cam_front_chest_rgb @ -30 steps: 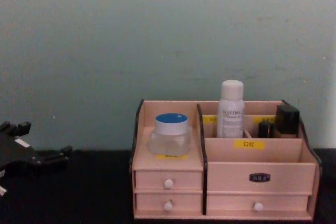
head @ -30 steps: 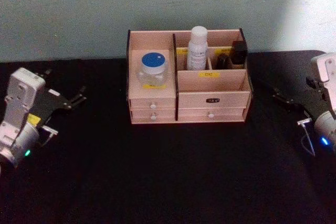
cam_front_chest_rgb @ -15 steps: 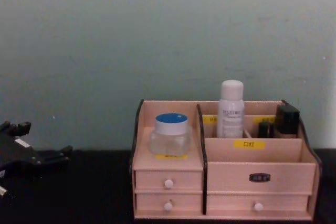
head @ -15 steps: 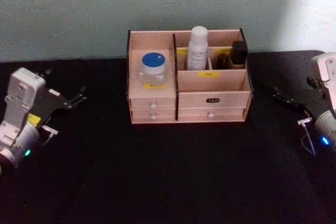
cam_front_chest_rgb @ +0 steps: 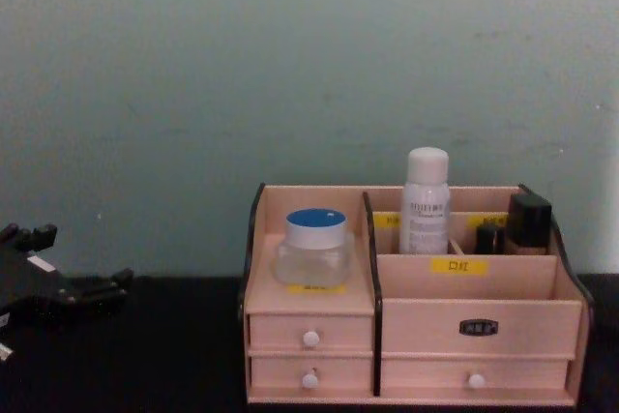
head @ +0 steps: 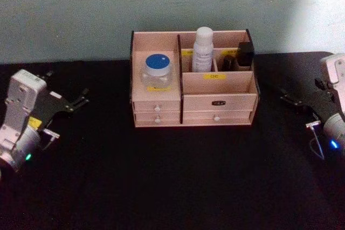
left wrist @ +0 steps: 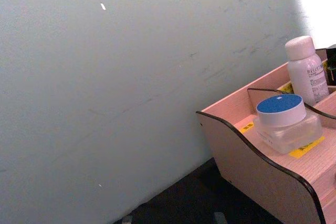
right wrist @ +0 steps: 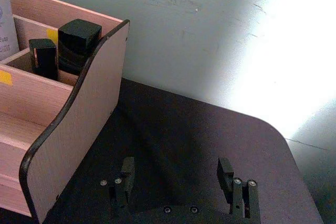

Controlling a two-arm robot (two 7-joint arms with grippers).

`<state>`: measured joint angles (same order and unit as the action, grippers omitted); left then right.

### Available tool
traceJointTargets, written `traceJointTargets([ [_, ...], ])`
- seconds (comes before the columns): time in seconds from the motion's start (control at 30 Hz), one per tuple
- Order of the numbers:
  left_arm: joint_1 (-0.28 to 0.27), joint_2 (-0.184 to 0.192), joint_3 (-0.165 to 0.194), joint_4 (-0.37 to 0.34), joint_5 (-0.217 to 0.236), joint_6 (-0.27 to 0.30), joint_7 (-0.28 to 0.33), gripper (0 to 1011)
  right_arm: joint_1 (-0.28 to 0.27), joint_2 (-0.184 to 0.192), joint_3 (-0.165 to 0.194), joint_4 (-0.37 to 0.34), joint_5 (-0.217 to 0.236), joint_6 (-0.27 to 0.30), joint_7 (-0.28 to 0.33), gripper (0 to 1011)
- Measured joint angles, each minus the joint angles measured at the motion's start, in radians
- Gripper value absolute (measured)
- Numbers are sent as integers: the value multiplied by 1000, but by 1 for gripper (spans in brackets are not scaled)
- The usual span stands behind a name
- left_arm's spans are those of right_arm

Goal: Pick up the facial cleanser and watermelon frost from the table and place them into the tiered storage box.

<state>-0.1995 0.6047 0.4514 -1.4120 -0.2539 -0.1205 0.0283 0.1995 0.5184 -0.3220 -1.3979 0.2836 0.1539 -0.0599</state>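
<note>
Both items stowed, my arms parked at the table's edges.

The tiered storage box (head: pixel 191 100) stands mid-table; my left gripper (head: pixel 81 100) and right gripper (right wrist: pixel 179 179), both spread wide and empty, rest well apart on either side. The facial cleanser (head: pixel 203 49) stands upright in a rear compartment, the watermelon frost (head: pixel 157 72) on the left shelf.
</note>
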Motion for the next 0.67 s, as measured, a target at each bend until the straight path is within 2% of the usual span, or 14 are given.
traceJointTargets([
  [0.67, 0, 0, 0, 0, 0, 0, 0, 1001, 0, 0, 0, 0, 1, 0, 0, 1003],
])
